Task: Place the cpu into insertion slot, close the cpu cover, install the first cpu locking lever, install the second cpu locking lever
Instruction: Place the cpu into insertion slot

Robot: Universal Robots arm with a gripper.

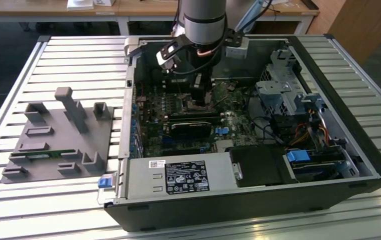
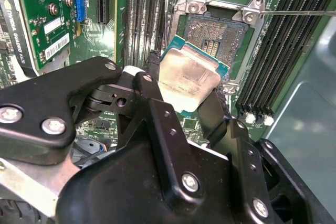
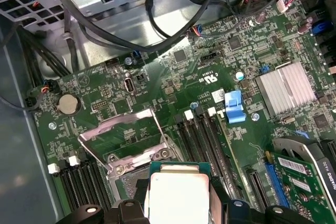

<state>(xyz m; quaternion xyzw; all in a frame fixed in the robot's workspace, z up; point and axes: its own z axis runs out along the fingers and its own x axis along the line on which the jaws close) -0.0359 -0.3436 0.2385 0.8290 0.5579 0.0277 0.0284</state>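
Observation:
My gripper (image 2: pixel 186 85) is shut on the cpu (image 2: pixel 190 77), a flat square chip with a silver top and a green edge, held tilted by two opposite sides. It hangs just above and beside the insertion slot (image 2: pixel 215 32), whose dark pin grid lies bare. In the first wrist view the cpu (image 3: pixel 178 195) sits between the fingers, and the cpu cover (image 3: pixel 114 123), a thin metal frame, stands swung up and open beyond it. In the exterior view the gripper (image 1: pixel 200 100) reaches down into the open computer case over the motherboard.
Long black memory slots (image 2: pixel 283 51) flank the socket, and a thin metal lever rod (image 2: pixel 299 12) sticks out beside it. A graphics card (image 1: pixel 190 127), power supply (image 1: pixel 177 177) and drive cage (image 1: pixel 284 90) crowd the case. A grey fixture block (image 1: pixel 60 135) lies on the slatted table.

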